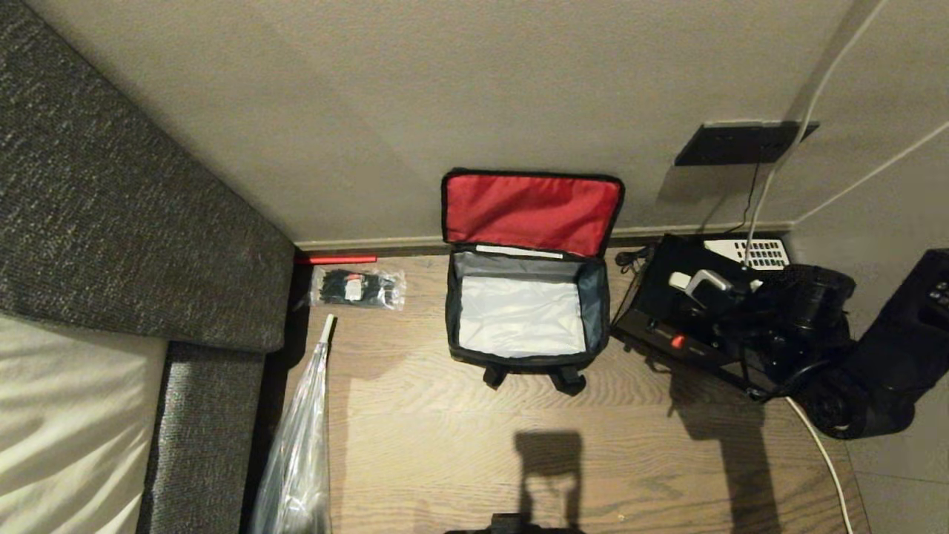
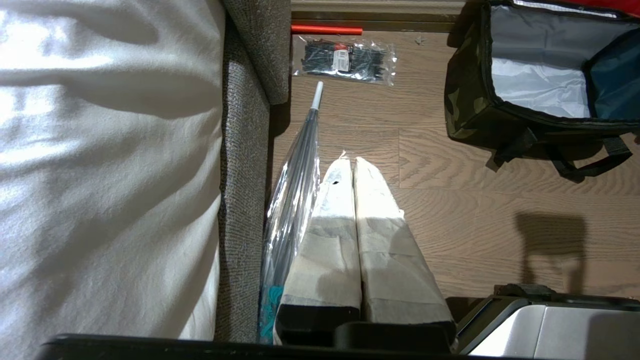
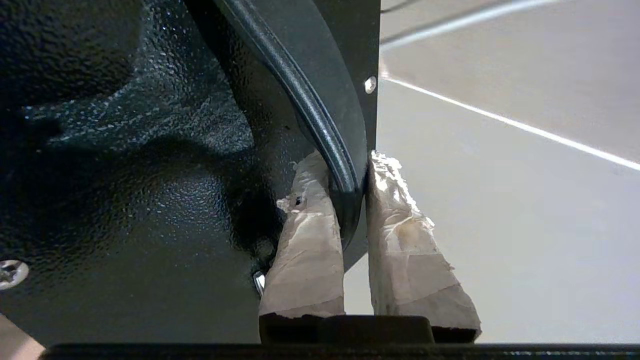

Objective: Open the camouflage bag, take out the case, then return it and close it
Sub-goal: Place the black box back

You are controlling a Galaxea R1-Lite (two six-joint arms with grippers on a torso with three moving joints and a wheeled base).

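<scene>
The boxy green-camouflage fabric bag [image 1: 525,311] stood open on the wooden floor [image 1: 445,445] against the wall, its red-lined lid [image 1: 531,211] leaning back at twelve o'clock and its silvery-grey interior bare; the flat black rectangular case [image 1: 671,315] with a small red mark on one edge was out of the bag, held at about three o'clock from it, just beside the black telephone with the white keypad [image 1: 749,254]; the right end effector [image 3: 350,200] had its taped fingers closed on the case's thin edge, a narrow pinch near the tips; the left end effector [image 2: 354,185] hung idle with its fingers pressed together and nothing between them, near the clear plastic bag [image 2: 292,200] at the sofa's foot; the likeliest trouble seemed to be the case pivoting or slipping in so slight a grip on its way back; since the case looked nearly as wide as the bag, a tilted approach might catch the black-trimmed rim and shove the light bag along the floor; the dangling cords by the telephone might also snag the arm; the lid, merely leaning, could flop forward over the opening.
</scene>
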